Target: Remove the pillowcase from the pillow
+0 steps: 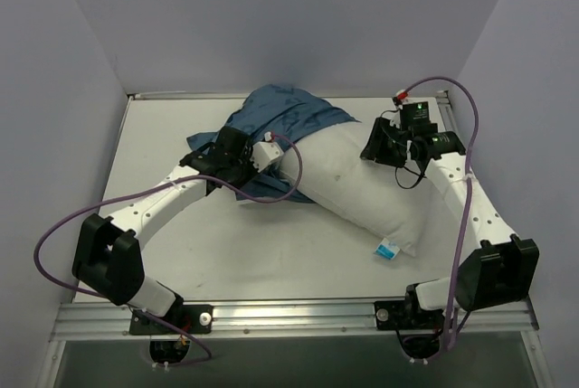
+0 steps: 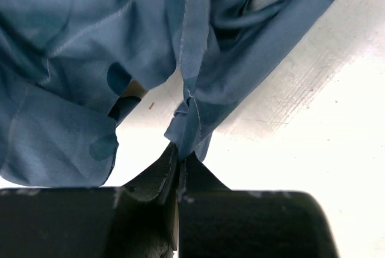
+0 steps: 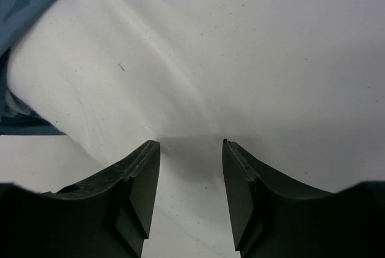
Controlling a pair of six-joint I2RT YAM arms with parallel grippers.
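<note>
White table (image 1: 226, 252), grey walls (image 1: 271, 17): center-left, left gripper (image 2: 178, 160) pinches the pillowcase (image 1: 280, 112) hem; upper right, right gripper (image 3: 191, 150) stands parted before the pillow (image 1: 362, 189).

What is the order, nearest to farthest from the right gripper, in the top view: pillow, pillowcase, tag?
1. pillow, directly beside the right gripper.
2. pillowcase, to its left, at the pillow's far end.
3. tag, at the pillow's near corner.
</note>
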